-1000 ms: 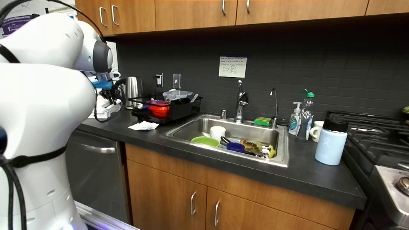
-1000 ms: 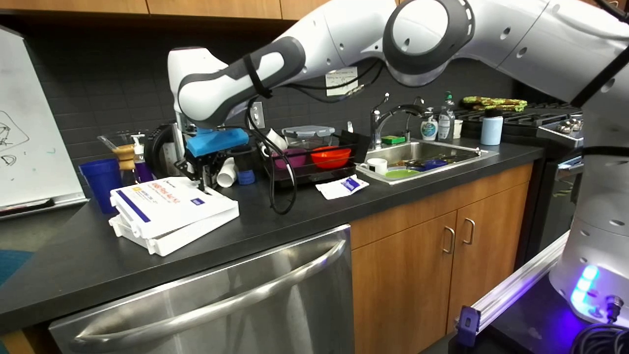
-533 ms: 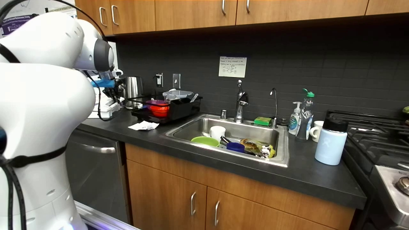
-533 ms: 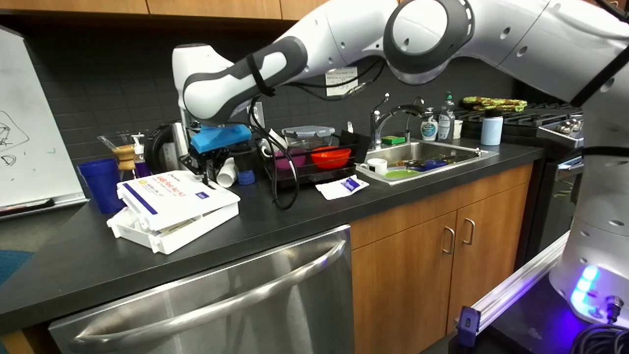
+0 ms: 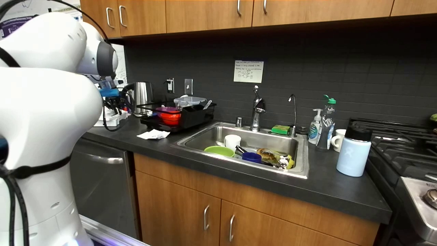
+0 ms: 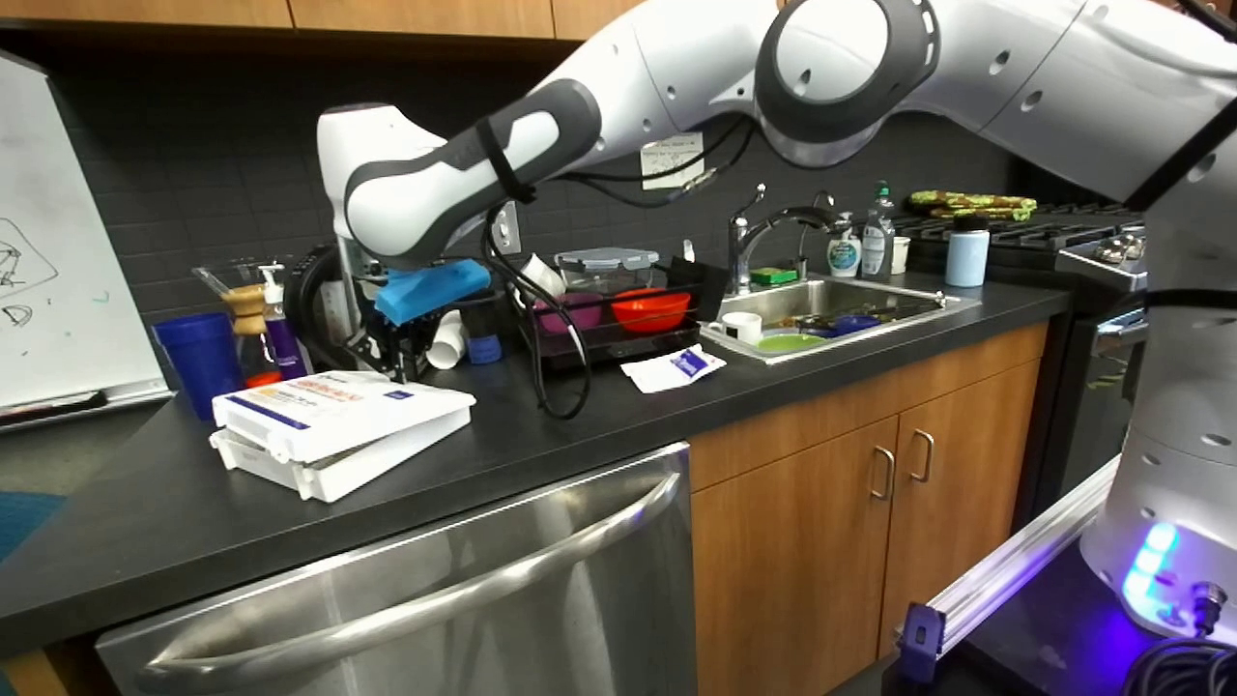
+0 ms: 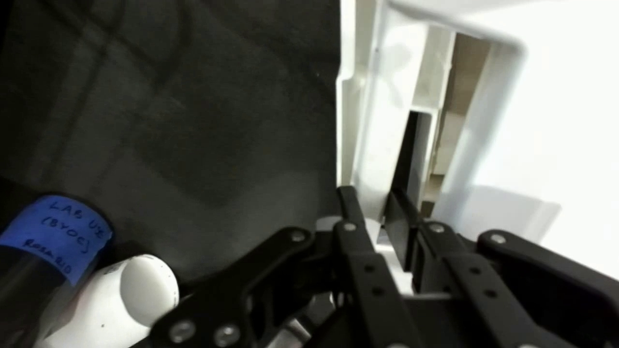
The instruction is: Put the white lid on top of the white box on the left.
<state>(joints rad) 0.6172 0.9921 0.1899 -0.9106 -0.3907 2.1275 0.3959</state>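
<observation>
The low white box (image 6: pixel 391 459) sits on the dark counter near its left end; it also shows in an exterior view (image 5: pixel 116 121). The white lid (image 6: pixel 338 411), with red print and a blue stripe, lies askew over it, with a gap along the near side. In the wrist view the lid (image 7: pixel 556 145) is at right, and the box's rim (image 7: pixel 346 135) lies beside a white handle strip that appears part of the lid. My gripper (image 7: pixel 372 191) is shut on that strip, one finger on each side. In both exterior views the gripper (image 6: pixel 401 372) (image 5: pixel 116 111) is at the box's far side.
A white cup (image 7: pixel 145 290) and a dark jar with a blue label (image 7: pixel 63 232) stand close to the gripper. A blue cup (image 6: pixel 200 362) and purple bottle (image 6: pixel 282 338) stand behind the box. The dish rack with a red bowl (image 6: pixel 652 309) is to the right.
The lid first shifted right and up with the gripper, uncovering the box's near left part. Now the gripper is lower and farther left, and the lid lies flatter over the box.
</observation>
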